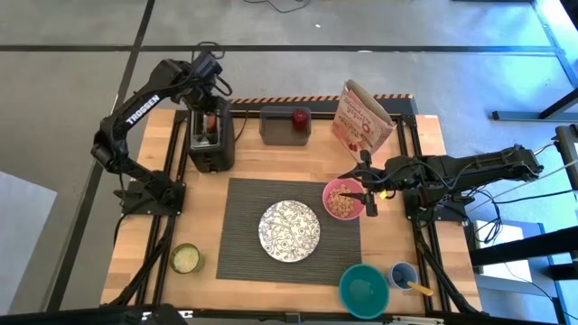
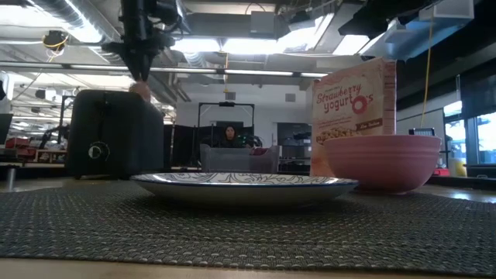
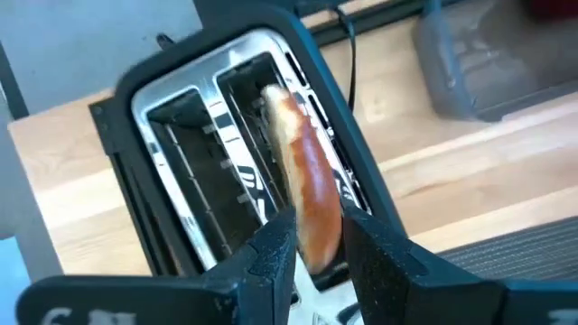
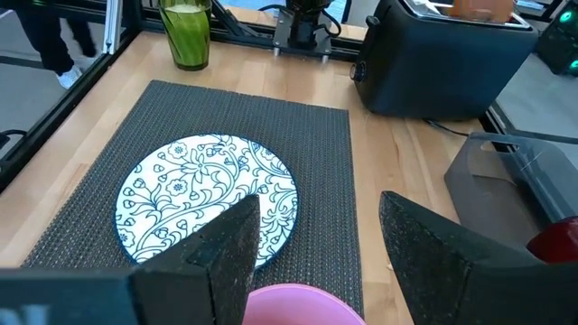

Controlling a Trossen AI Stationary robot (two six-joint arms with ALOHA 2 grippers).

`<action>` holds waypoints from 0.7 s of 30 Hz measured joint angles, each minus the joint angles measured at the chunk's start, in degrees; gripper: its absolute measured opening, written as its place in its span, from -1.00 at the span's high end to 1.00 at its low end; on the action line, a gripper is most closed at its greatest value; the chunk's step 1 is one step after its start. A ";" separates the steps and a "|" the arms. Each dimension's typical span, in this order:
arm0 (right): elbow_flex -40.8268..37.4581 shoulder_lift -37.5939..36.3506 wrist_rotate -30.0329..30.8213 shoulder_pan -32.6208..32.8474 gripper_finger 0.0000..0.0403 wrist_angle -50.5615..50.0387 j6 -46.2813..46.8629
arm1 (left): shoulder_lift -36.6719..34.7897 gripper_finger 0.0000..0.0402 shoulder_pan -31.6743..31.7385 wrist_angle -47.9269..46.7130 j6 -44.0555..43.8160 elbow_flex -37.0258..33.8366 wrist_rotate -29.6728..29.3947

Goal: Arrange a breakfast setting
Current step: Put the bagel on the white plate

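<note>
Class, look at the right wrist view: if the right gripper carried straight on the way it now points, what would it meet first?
Most likely the pink bowl, sitting just ahead between the open jaws of the right gripper. Beyond it lies the white plate on the mat; depth is uncertain.

Wooden worktop (image 1: 135,244), pale planks framed by dark rails. At centre, a dark grey ribbed mat (image 1: 244,257) lying flat — carrying a white patterned plate (image 1: 289,229) and, at its right edge, a pink bowl (image 1: 343,200). Along the far edge: black toaster (image 1: 211,137), grey tray (image 1: 285,126), cereal box (image 1: 361,119). Near the front left corner, a small green glass with no lid (image 1: 185,258). At front right, a teal bowl (image 1: 365,289) just beside a small blue cup (image 1: 403,274) — both off the mat.
</note>
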 joint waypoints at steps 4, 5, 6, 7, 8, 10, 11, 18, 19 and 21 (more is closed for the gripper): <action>0.00 0.00 0.00 0.00 -0.08 -0.02 0.00 | 0.00 0.56 -0.27 -3.27 0.27 5.13 -0.85; 0.00 0.00 0.00 0.00 -0.08 0.00 0.02 | 0.00 0.56 -0.62 -3.92 0.28 6.41 -1.31; 0.00 0.00 0.00 0.00 -0.08 0.00 0.02 | 0.00 0.56 -1.04 -4.31 0.26 7.54 -1.80; 0.00 0.00 0.00 0.00 -0.08 -0.02 0.02 | -0.02 0.56 -1.50 -4.51 0.25 8.58 -2.11; 0.00 0.00 0.00 0.00 -0.08 -0.02 0.02 | -0.02 0.56 -2.01 -4.69 0.25 9.44 -2.10; 0.00 0.00 0.00 0.00 -0.08 -0.02 0.01 | -0.02 0.56 -2.94 -4.73 0.25 10.17 -1.75; 0.00 0.00 0.00 0.00 -0.08 -0.02 0.02 | -0.04 0.55 -3.35 -4.69 0.26 10.17 -1.60; 0.00 0.00 -0.02 0.00 -0.08 -0.02 0.04 | 0.11 0.55 -3.61 -4.46 -0.56 6.19 -2.46; 0.00 0.00 -0.02 0.00 -0.08 -0.02 0.04 | 0.11 0.55 -3.39 -4.23 -0.59 5.47 -2.54; 0.00 0.00 -0.02 0.00 -0.08 -0.04 0.04 | 0.13 0.52 -2.92 -4.02 -0.63 4.18 -2.59</action>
